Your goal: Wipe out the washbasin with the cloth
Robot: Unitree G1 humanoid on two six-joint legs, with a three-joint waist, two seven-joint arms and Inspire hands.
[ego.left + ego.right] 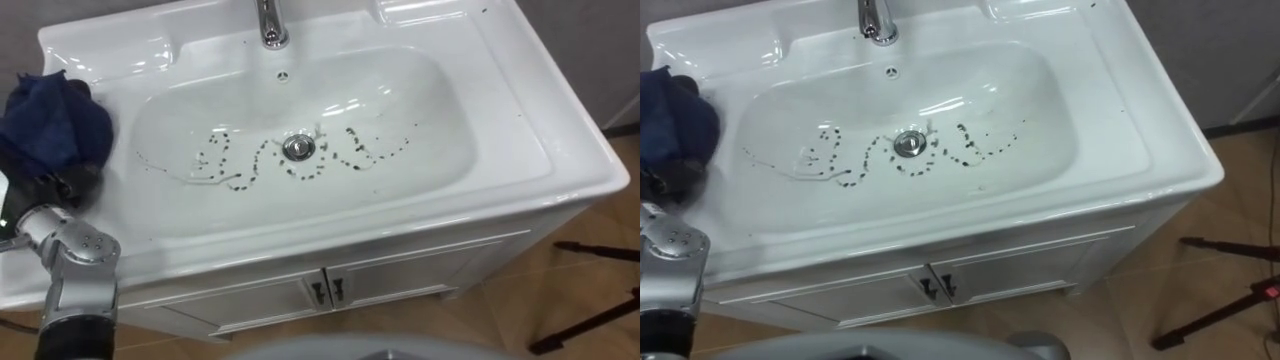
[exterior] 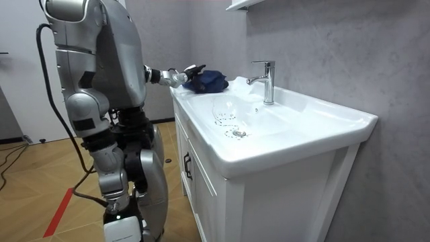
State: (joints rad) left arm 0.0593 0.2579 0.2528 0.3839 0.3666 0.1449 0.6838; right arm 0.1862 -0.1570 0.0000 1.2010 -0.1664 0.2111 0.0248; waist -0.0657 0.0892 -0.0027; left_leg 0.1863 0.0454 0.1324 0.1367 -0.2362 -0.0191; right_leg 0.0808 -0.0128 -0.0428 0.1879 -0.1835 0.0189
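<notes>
Even, bright light from above fell on the white basin [image 1: 510,120], leaving soft glare streaks inside its bowl and on the chrome faucet [image 1: 270,25]; cabinet doors [image 1: 400,280] beneath lay shaded.

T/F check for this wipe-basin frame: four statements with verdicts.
1. Dark marks lie in the basin around the drain. True.
2. The blue cloth lies in the bowl over the drain. False: it sits on the basin's left rim, at the left hand.
3. The faucet stands at the middle of the back rim. True.
4. The cabinet doors under the basin hang open. False: they are closed.
</notes>
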